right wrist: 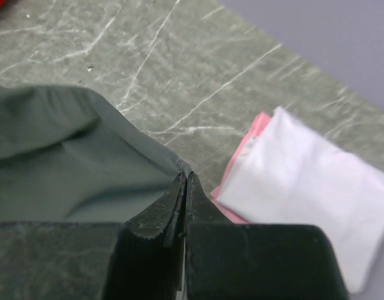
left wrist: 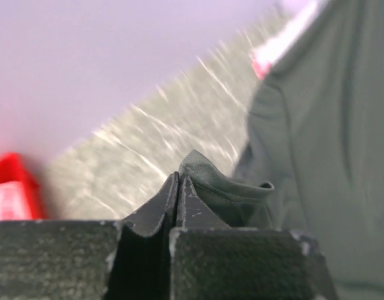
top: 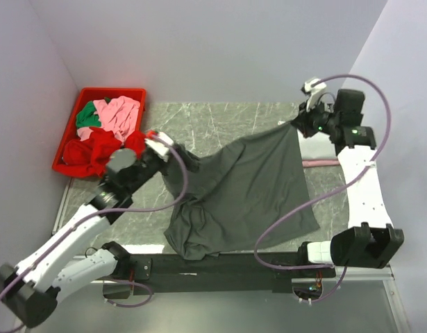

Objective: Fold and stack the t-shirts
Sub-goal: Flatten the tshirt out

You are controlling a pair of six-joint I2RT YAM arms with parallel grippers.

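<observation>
A large dark grey t-shirt [top: 248, 187] hangs stretched between my two grippers above the marble table, its lower part bunched near the front edge. My left gripper [top: 177, 154] is shut on the shirt's left edge; the left wrist view shows a fold of grey cloth [left wrist: 223, 184] pinched at the fingertips. My right gripper [top: 296, 123] is shut on the shirt's far right corner [right wrist: 179, 165]. A folded white t-shirt [right wrist: 304, 187] lies on a folded pink one [right wrist: 241, 165] just right of the right gripper. Pink, red and green t-shirts [top: 105, 132] are heaped in the bin.
A red plastic bin [top: 69, 135] stands at the far left of the table. The folded stack shows as a pink strip [top: 321, 163] under the right arm. Grey walls close in the table on three sides. Purple cables loop round both arms.
</observation>
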